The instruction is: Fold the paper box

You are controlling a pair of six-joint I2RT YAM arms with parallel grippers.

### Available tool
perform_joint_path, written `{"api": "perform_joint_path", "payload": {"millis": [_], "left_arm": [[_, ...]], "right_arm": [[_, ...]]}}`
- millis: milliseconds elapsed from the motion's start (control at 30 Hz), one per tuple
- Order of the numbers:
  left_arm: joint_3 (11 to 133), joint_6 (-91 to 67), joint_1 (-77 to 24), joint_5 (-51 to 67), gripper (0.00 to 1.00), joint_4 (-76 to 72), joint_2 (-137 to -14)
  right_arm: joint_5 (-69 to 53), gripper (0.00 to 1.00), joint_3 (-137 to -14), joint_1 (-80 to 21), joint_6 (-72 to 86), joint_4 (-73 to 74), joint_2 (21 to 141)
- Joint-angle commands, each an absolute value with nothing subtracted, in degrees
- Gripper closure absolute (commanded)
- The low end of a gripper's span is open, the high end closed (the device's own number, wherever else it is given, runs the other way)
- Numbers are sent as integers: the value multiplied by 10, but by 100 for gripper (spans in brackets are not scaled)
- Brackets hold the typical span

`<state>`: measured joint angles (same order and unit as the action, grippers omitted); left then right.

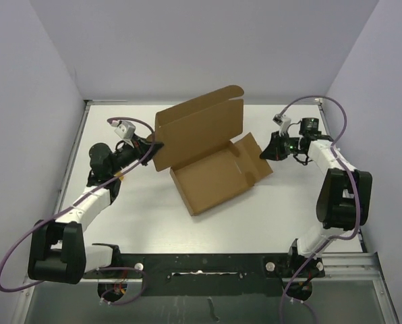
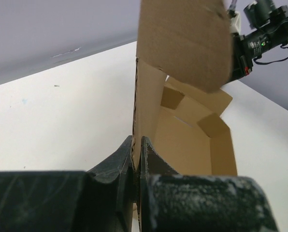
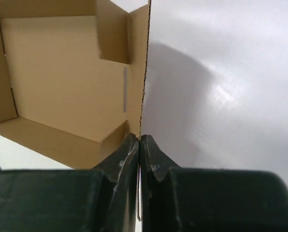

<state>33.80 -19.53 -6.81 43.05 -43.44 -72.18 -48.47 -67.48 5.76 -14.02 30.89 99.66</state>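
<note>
1. The left arm (image 1: 86, 202) stretches forward from its base, and its wrist is turned inward toward the right.
2. The left claw (image 2: 136, 142) has its fingers pinched almost together on a thin edge of the paper box (image 1: 214, 177).
3. The right arm (image 1: 330, 162) is folded at the elbow, with its forearm pointing left.
4. The right claw (image 3: 139, 140) is clamped likewise on the opposite edge.

Light is bright and even from above; I see only soft shadows on the desk (image 1: 140, 202). In the right wrist view the paper box (image 3: 62, 72) casts grey shadow beside glare, and the near fingers (image 3: 120, 162) are blurred.
</note>
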Motion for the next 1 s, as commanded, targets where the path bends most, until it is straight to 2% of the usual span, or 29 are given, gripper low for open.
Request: {"api": "perform_joint_path", "payload": {"millis": [0, 333, 567, 700, 967], "left_arm": [[382, -205, -78, 419, 100, -426, -692], [447, -161, -148, 340, 100, -396, -723], [444, -113, -156, 366, 100, -437, -755], [446, -105, -151, 393, 100, -416, -767], [427, -105, -132, 401, 100, -417, -774]], "right_arm": [[-492, 100, -676, 40, -121, 210, 908], [-442, 100, -666, -44, -184, 190, 860], [-388, 100, -627, -63, -188, 180, 893], [-427, 97, -627, -51, -168, 185, 912], [-605, 80, -637, 19, -80, 175, 978]]}}
